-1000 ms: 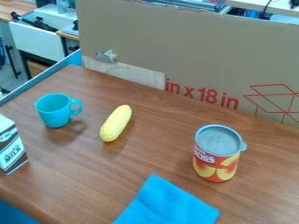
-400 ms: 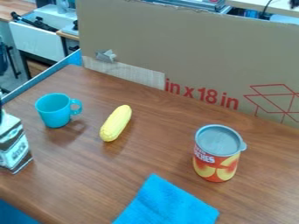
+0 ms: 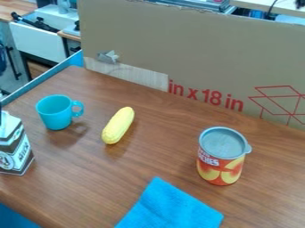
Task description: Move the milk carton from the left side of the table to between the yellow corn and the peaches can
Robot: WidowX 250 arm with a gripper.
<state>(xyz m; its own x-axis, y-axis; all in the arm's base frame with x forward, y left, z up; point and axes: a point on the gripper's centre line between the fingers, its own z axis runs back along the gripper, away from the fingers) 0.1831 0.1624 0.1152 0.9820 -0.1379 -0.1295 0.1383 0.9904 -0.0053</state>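
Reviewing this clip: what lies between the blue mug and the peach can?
In the camera view, the yellow corn lies between the blue mug and the can, nearer the mug.

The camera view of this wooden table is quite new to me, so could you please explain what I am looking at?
A fixed camera looks down at a slant on a table. The machine is a black robot arm, its base out of view. The dark sliver at the left edge, by the top of a carton, is probably part of its pincer; I cannot tell whether it grips the carton. To the right are a blue cup, yellow corn and a lidded can, with a blue cloth nearer the camera. Cardboard stands behind.
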